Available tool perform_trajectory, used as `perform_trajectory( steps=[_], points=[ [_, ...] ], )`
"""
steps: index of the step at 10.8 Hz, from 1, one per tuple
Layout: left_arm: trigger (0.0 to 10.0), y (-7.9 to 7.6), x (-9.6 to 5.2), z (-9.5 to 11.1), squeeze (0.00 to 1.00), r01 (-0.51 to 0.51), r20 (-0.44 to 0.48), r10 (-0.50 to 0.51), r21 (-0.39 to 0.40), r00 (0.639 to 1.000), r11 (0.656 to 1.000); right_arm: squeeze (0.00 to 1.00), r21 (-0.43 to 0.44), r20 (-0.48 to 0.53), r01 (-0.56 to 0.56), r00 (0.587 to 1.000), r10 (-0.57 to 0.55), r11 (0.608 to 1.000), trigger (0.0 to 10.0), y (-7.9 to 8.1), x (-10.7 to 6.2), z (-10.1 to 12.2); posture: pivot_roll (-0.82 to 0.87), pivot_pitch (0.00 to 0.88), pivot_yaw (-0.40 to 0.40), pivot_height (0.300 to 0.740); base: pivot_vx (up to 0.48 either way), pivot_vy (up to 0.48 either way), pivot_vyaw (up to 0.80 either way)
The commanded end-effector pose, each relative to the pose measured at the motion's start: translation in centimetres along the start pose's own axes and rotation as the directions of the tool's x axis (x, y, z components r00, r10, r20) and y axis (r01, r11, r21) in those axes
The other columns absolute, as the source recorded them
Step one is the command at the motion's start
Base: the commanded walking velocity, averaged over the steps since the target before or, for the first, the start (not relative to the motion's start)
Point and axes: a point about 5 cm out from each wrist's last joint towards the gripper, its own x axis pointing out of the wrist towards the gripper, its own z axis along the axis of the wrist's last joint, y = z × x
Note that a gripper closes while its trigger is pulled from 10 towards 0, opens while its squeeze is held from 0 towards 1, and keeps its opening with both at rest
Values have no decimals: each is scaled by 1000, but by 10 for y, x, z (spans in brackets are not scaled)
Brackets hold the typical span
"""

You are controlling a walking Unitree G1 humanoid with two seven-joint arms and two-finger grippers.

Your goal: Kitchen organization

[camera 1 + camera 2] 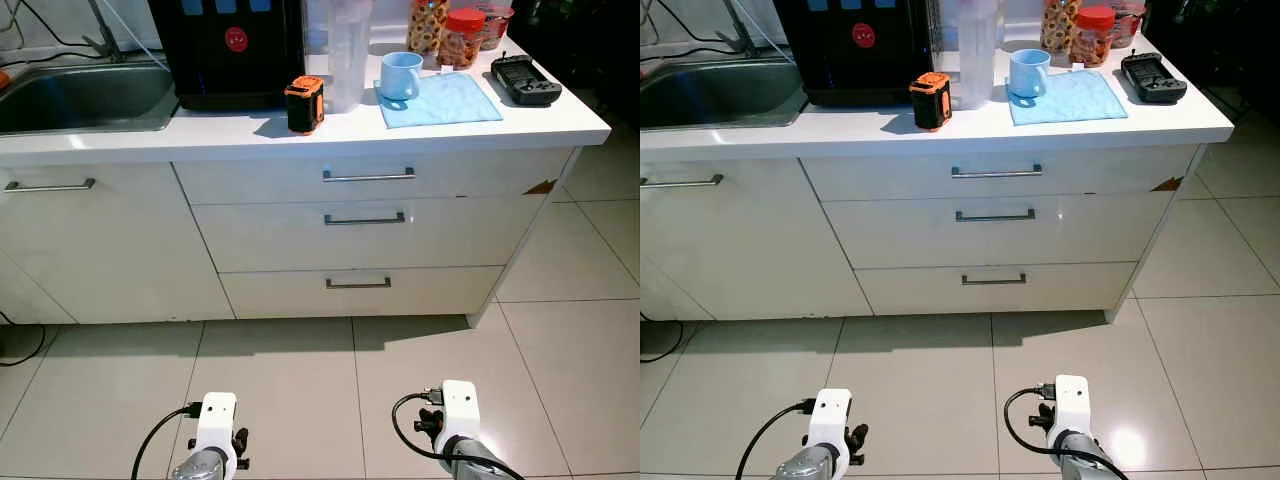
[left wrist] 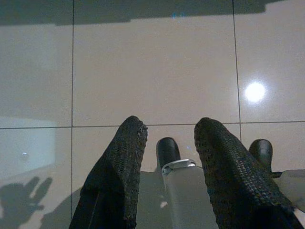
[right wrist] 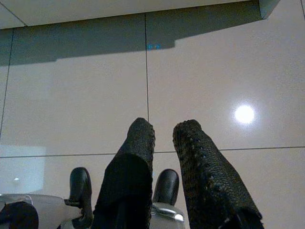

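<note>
Well above the floor both arms are hanging idle: left gripper point(image 2: 167, 138) is pointing at the pale glossy floor tiles point(image 2: 152, 71) with its black fingers parted and gripping nothing, right gripper point(image 3: 164, 138) is doing the same, fingers slightly apart, nothing between them

Step, as I judge it: approach phase, nothing is being handled yet. Robot is standing back from the white three-drawer cabinet point(image 1: 365, 235), facing it square

Task things are all sitting up on the white countertop point(image 1: 300, 135), well apart from and above both grippers: small orange-and-black block point(image 1: 304, 104) near the front edge, light blue ceramic mug point(image 1: 400, 75) resting on a light blue cloth point(image 1: 445, 100), tall translucent plastic jug point(image 1: 345, 50) between them, red-lidded snack jars point(image 1: 460, 35) at the back, black handheld device point(image 1: 525, 80) at the right end. Black countertop appliance point(image 1: 230, 50) and steel sink point(image 1: 80, 95) are lying further left

Next move is probably calling for stepping closer and raising an arm to counter height; which item goes first, cannot tell
</note>
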Motion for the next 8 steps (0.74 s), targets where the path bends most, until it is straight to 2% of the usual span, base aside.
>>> perform_trajectory(
  steps=[1,3,8],
  points=[
    [10000,3,0,1,0,-9,-2,9,-3,1000,1000,0,-4,0,-8,1000,8,1000,10000,2,1,3,38,0,58,740,0,0,0],
    [10000,2,0,-1,0,-9,-8,9,-11,1000,1000,0,-1,1,-7,1000,7,1000,10000,1,1,2,34,0,59,740,0,0,0],
    [10000,3,0,-2,0,-15,-16,15,-9,1000,1000,0,-2,-2,-14,1000,14,1000,10000,3,1,2,39,0,58,740,0,475,0]
  ],
)
